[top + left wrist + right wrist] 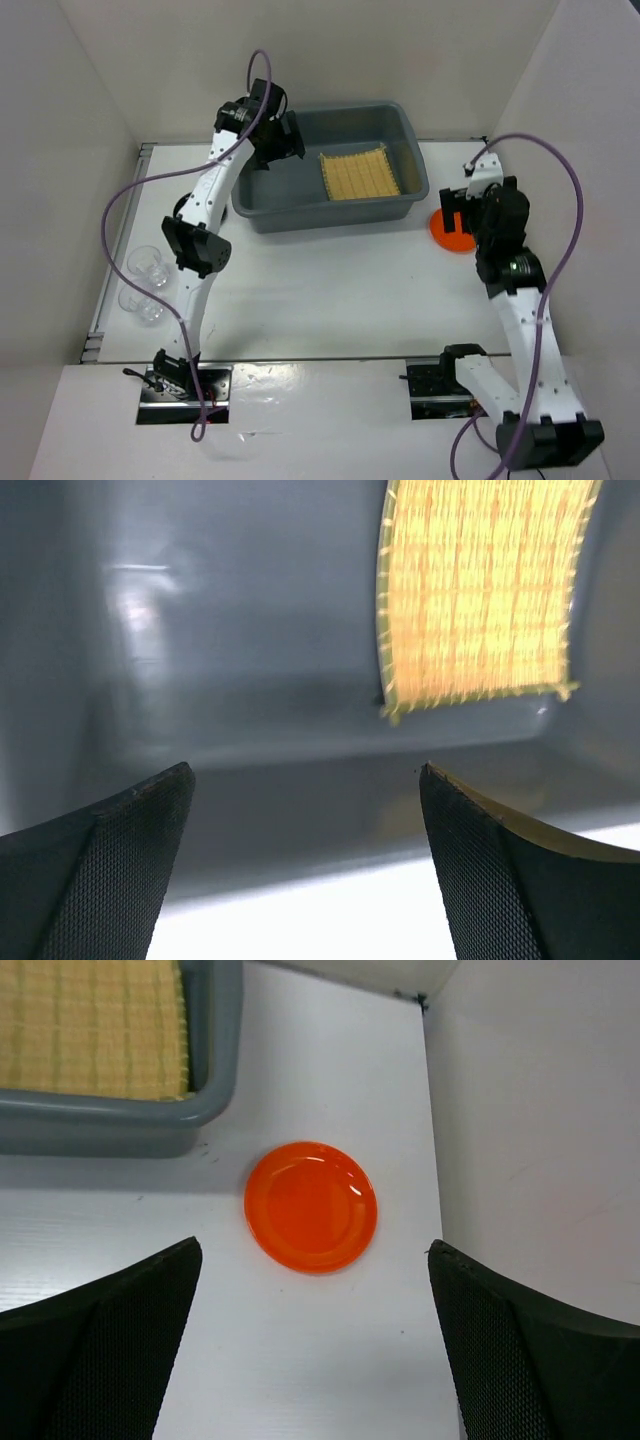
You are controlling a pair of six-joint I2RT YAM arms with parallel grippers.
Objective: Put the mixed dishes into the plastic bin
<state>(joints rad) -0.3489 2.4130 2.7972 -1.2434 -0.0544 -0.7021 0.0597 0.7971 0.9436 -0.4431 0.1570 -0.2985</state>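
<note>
- Left gripper (305, 780) is hovering over the left half of the grey plastic bin (262, 205), its fingers standing wide apart with nothing between them
- Tan woven bamboo mat (360, 173) is lying flat on the bin floor, its right edge just beside the bin's right wall. Grey floor is showing to its left, under the left gripper
- Right gripper (311, 1248) is hanging above the small orange plate (311, 1206), jaws spread wide, gripping nothing
- The plate is sitting on the white table (330, 290) just right of the bin's near right corner, apart from the rolled rim. The white side wall (540, 1110) is standing close on its right
- Far glass cup (147, 263) and near glass cup (140, 303) are standing side by side at the table's left edge, well apart from the bin
- White table surface is showing between the bin's near wall and the arm bases
</note>
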